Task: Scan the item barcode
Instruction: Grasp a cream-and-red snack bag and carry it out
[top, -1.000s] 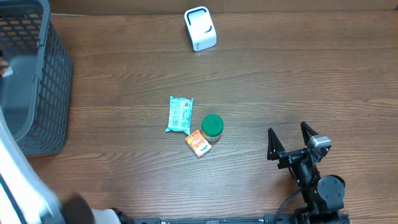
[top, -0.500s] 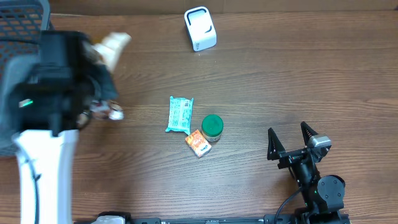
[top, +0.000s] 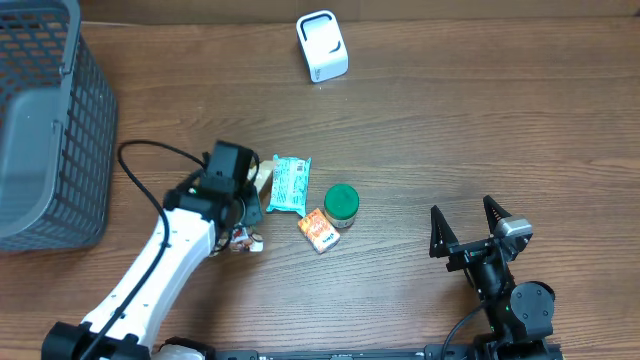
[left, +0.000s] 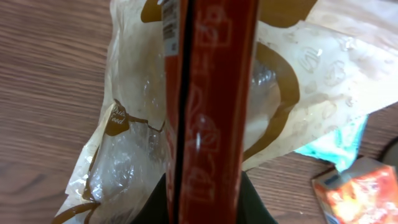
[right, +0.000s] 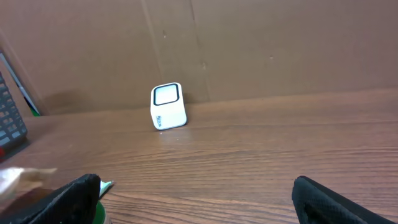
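**Left arm down at mid-bench with the bag in its grip**

The left tool (top: 240, 198) was closed almost fully on a clear bag (left: 124, 143) with brown print and a red header card (left: 214, 93). In the left wrist view the header card ran edge-on up the middle of the frame, with the plastic billowing out to either side of it. A small white label (left: 168, 22) sat at the card's upper edge, but its print was too blurred to read.

A second earlier the left arm had been at the left edge of the overhead view by the grey basket (top: 60, 150). Half a second earlier it was a blur over the bench (top: 480, 120) beside the basket, with the bag already in its grip. Now it reached in from the lower left, and the bag lay just beside the teal packet (top: 290, 185).

The bag was well apart from the white barcode scanner (top: 322, 45), which stood near the far edge of the bench.

The teal packet, the green-lidded jar (top: 341, 201) and the orange packet (top: 319, 230) lay in the same cluster as before. The scanner had not shifted either.

The right tool (top: 461, 206) rested at the lower right with its jaws spread wide and nothing between them, as in both earlier frames.
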